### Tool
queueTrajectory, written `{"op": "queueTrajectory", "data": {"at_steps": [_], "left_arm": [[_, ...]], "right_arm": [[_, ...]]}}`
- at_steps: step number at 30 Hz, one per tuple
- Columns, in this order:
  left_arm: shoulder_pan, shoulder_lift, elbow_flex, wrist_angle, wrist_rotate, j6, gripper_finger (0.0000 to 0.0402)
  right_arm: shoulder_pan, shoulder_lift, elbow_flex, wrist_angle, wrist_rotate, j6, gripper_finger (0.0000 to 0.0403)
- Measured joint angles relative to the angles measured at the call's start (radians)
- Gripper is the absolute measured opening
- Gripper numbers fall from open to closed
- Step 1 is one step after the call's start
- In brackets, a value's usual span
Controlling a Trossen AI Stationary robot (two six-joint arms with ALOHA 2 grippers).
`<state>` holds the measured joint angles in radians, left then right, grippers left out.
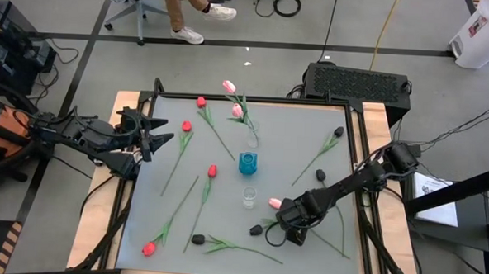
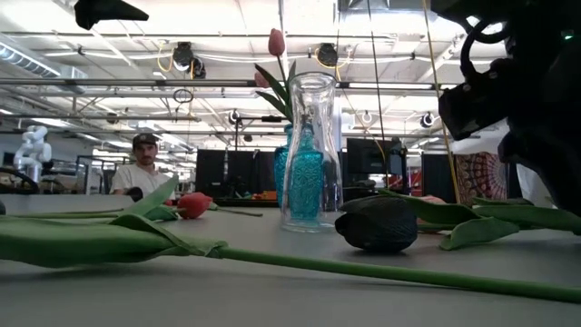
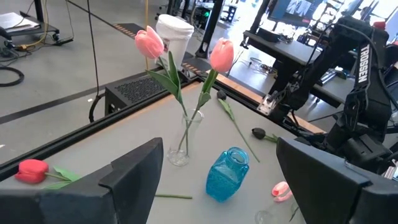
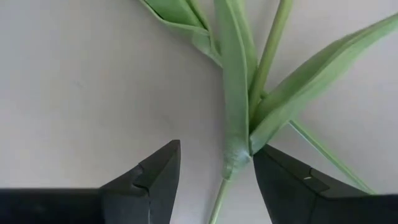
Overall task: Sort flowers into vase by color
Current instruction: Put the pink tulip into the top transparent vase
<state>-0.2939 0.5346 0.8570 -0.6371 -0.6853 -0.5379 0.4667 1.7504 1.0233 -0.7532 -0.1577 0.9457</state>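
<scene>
Lying scattered, flowers (image 1: 207, 187) cover the grey table (image 1: 303, 131).

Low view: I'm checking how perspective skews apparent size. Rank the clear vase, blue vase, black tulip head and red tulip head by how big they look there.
1. clear vase
2. blue vase, partly hidden behind it
3. black tulip head, enlarged by nearness
4. red tulip head

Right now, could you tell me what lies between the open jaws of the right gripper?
In the right wrist view, a tulip's green stem and leaves lie on the grey table between the open jaws of the right gripper, not yet pinched.
</scene>
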Motion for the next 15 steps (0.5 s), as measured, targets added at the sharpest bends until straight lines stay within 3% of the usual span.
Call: {"op": "queueTrajectory", "data": {"at_steps": [15], "left_arm": [[0.0, 0.0, 0.0, 0.0, 0.0, 0.0, 0.0319]], "right_arm": [[-0.002, 0.002, 0.0, -0.01, 0.009, -0.012, 0.0188]]}}
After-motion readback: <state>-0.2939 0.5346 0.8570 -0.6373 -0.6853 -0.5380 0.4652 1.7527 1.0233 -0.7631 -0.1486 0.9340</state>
